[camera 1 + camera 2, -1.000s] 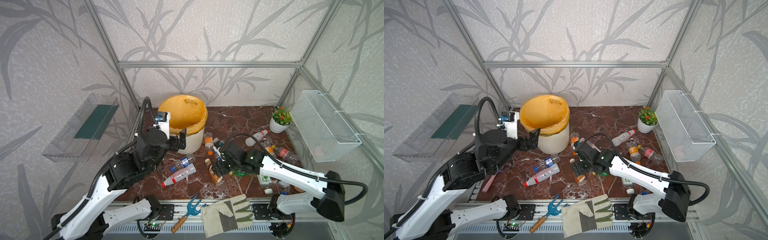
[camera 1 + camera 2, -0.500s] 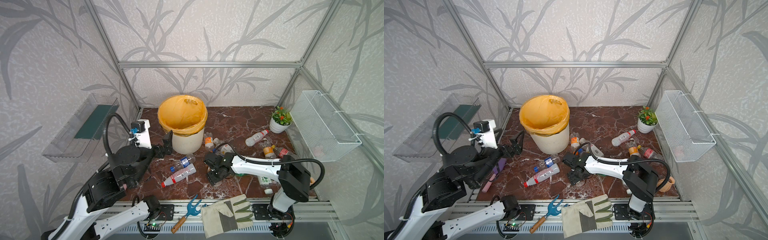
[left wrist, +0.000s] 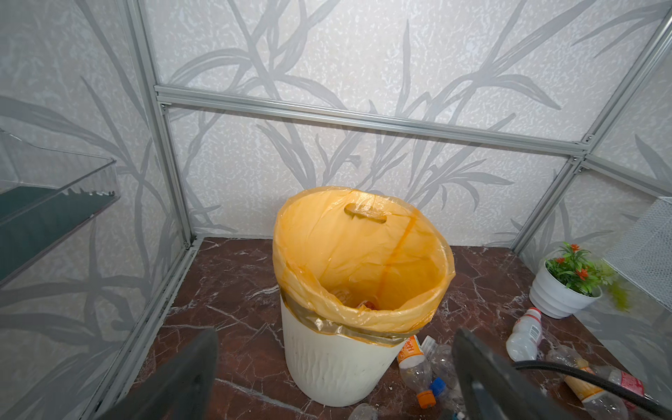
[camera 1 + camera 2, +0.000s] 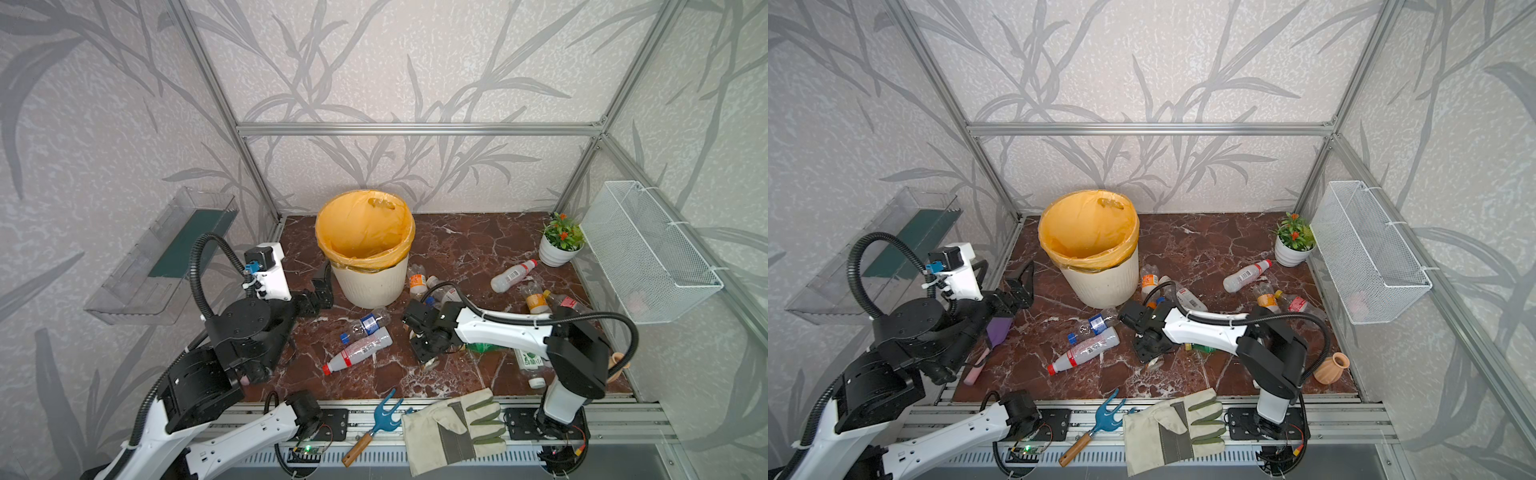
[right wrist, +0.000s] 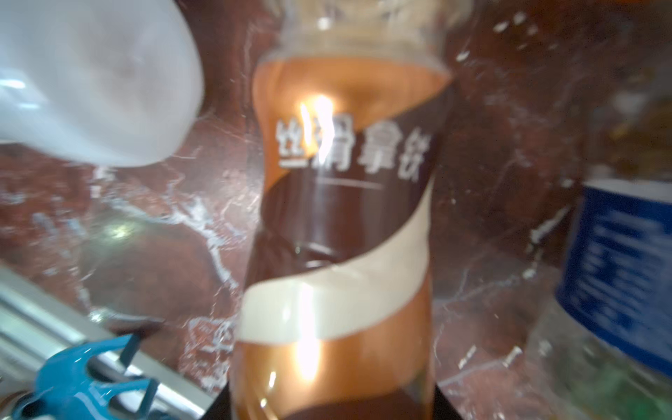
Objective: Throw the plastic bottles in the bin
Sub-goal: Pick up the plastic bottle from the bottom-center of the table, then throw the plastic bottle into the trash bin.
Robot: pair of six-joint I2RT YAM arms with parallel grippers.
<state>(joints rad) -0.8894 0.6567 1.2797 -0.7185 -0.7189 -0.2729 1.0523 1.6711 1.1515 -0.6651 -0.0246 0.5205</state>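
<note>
Right now the right gripper (image 4: 424, 347) hangs low over the marble floor in front of the bin (image 4: 365, 286), a little toward the robot's right of it. Its jaws are closed onto a brown bottle (image 5: 342, 218). The right wrist view shows that bottle blurred, its brown, orange and cream label filling the space between the fingers. In both top views the gripper body hides nearly all of it.

The left gripper (image 4: 1022, 286) sits just beside the bin on the robot's left, jaws spread wide and holding nothing. The left wrist view looks between its dark fingers (image 3: 182, 378) at the bin's yellow-orange liner (image 3: 363, 254). Something pale and orange lies at the bottom of the bin, with too little showing to name it.

Loose bottles lie on the floor:
- a blue-labelled bottle (image 4: 365, 324) and a red-capped clear bottle (image 4: 358, 351) in front of the bin
- an orange-labelled bottle (image 4: 417, 283) just beside its wall
- a white bottle (image 4: 513, 275) and a red-labelled bottle (image 4: 570, 303) well to the robot's right of the bin
- a green bottle (image 4: 484, 347) under the right arm

Farther in front of the bin than all of these, a work glove (image 4: 451, 424) and a blue hand fork (image 4: 386, 409) lie on the front rail.
</note>
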